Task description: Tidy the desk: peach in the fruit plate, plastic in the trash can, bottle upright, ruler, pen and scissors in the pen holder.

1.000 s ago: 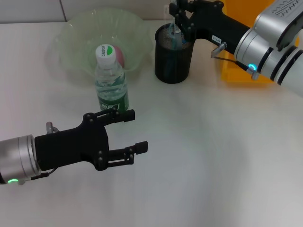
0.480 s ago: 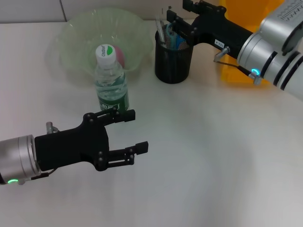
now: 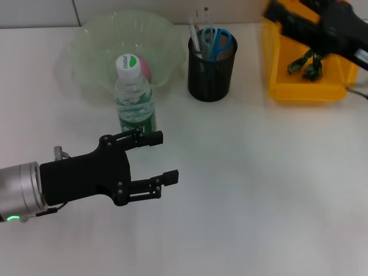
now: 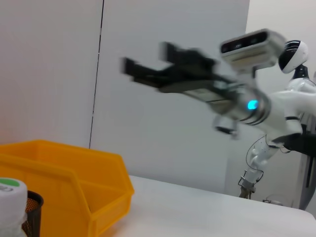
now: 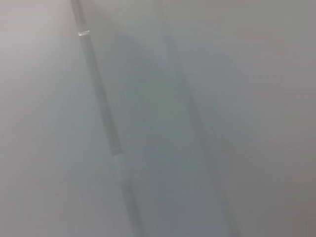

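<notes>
Pulling back, my right gripper has left the pen holder and now hangs blurred above the yellow bin at far right; its jaws stand open. Scissors, pen and ruler stand in the holder, uncovered now. My left gripper hasn't moved, near left over the counter, jaws wide and empty. Just beyond it the bottle stands upright, in front of the fruit plate with the peach inside.
</notes>
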Controlling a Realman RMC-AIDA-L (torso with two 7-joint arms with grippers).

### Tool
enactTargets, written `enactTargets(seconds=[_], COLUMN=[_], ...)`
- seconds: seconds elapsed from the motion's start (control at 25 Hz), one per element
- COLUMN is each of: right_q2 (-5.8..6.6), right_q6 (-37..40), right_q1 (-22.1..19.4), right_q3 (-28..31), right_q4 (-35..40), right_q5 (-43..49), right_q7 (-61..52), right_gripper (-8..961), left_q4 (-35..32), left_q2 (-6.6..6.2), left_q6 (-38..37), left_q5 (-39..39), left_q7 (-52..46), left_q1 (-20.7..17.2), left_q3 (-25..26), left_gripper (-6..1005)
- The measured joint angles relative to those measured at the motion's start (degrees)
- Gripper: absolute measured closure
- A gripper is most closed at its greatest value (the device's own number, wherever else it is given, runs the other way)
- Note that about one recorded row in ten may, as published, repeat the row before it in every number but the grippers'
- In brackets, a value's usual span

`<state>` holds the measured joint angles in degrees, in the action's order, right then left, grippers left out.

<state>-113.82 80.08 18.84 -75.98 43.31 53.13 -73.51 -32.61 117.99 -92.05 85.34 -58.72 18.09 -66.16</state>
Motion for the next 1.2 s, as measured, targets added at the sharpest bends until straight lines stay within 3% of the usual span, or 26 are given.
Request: enactTargets(seconds=[0.16, 0.28, 0.32, 0.44, 0.52, 0.72, 1.2], right_q2=[0.50, -0.46, -1.32, -2.26, -3.89, -5.30, -5.36], right_q6=[17.90, 24.14, 25.17, 25.13, 24.50, 21.21, 18.42], right_q1=[-2.03, -2.98, -3.59, -4.14, -4.08, -2.61, -0.82], right_q3=[13.10, 19.77, 21.70, 22.00, 21.98, 21.59, 22.03], right_q4=[2.56, 2.44, 1.52, 0.17, -1.31, -2.39, -5.51], right_q5=[20.74, 32.02, 35.77, 37.26, 39.12, 42.85, 43.84], right_q7=[-3.92, -3.33, -2.07, 0.15, 2.19, 2.29, 2.22], right_gripper=[130, 123, 120, 113, 113, 113, 113], left_q4=[0.00, 0.00, 0.00, 0.00, 0.00, 0.00, -0.06], left_q2=[-0.11, -0.24, -0.27, -0.34, -0.46, -0.47, -0.40], left_q6=[0.29, 0.32, 0.33, 0.33, 0.10, 0.03, -0.31], left_q5=[0.06, 0.05, 0.06, 0.13, 0.18, 0.18, 0.18], left_q7=[0.13, 0.39, 0.47, 0.56, 0.60, 0.64, 1.51], left_q1=[0.10, -0.14, -0.25, -0.50, -0.88, -1.09, -2.01], left_q3=[0.03, 0.32, 0.45, 0.59, 0.59, 0.60, 0.60], left_gripper=[202, 202, 202, 202, 202, 202, 202])
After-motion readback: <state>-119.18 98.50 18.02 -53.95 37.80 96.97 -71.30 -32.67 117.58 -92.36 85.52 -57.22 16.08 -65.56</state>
